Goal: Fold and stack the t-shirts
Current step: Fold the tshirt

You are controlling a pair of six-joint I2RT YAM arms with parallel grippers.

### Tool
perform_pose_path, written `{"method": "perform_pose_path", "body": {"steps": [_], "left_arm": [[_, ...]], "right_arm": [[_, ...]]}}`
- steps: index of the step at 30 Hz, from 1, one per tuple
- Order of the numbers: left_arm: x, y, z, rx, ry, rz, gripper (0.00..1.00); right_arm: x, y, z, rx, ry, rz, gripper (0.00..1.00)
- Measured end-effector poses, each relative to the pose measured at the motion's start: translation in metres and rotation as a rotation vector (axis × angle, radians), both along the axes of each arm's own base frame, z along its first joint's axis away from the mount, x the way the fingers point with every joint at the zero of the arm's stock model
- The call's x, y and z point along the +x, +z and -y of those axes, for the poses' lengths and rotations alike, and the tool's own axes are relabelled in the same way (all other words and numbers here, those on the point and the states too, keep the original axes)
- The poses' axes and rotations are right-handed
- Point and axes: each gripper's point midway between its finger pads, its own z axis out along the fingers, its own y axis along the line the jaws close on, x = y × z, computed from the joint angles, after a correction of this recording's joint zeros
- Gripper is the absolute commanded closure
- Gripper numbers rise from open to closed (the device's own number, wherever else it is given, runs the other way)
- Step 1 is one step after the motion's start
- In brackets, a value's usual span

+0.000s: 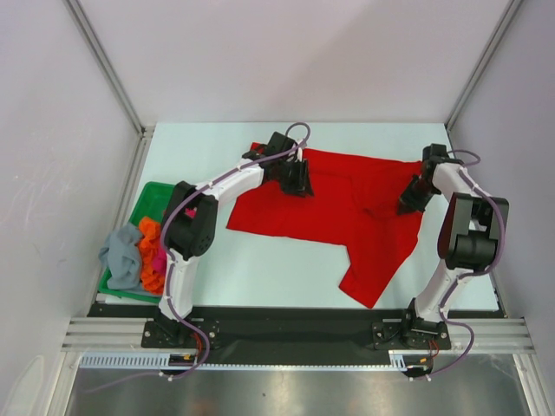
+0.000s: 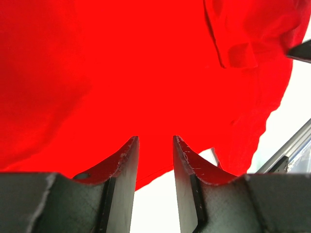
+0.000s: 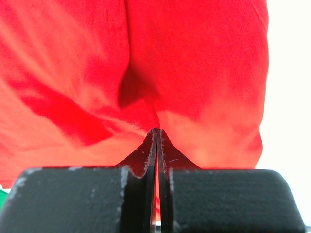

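Our right fingers [image 3: 145, 158] pinch the red t-shirt [image 1: 347, 217] (left fingers [image 2: 128, 160] spread, just over it); it stretches between them.

A spread shirt [image 1: 329, 208] lies on the table [image 1: 260, 269], centre to right, with the left gripper [image 1: 297, 180] at its far left part and the right gripper [image 1: 409, 201] at its right side. A tray [image 1: 149, 195] at the table's left edge holds a heap of shirts [image 1: 139, 251].

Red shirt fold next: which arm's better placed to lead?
Right, probably. The right tool is shut with the red t-shirt puckered at its tips, looking pinched. The left tool sits over the cloth with jaws apart, gripping nothing.
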Motion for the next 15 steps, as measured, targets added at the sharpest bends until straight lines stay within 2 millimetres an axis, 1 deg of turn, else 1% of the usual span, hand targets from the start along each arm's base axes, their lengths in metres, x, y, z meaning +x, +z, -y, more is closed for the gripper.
{"method": "perform_pose_path", "body": {"steps": [2,5,10,11,12,14,15], "left_arm": [[-0.001,-0.002,-0.001,0.003,-0.001,-0.004,0.61],[-0.002,-0.003,-0.001,0.004,-0.002,-0.008,0.60],[-0.005,-0.002,0.000,-0.005,-0.014,-0.017,0.59],[-0.005,-0.002,0.001,-0.007,-0.017,-0.019,0.59],[-0.006,-0.002,0.000,-0.005,-0.022,-0.017,0.59],[-0.006,-0.003,0.000,-0.002,-0.025,-0.016,0.59],[-0.007,-0.003,-0.001,0.001,-0.029,-0.015,0.59]], "right_arm": [[-0.006,0.009,-0.001,0.003,-0.011,0.000,1.00],[-0.018,0.015,-0.005,0.010,-0.027,-0.013,1.00],[-0.035,0.004,-0.009,0.026,-0.056,-0.071,1.00],[-0.038,0.003,-0.010,0.028,-0.062,-0.081,0.99],[-0.039,0.002,-0.010,0.029,-0.068,-0.086,0.86],[-0.039,0.001,-0.010,0.024,-0.069,-0.088,0.72],[-0.040,0.001,-0.011,0.016,-0.064,-0.092,0.61]]}}
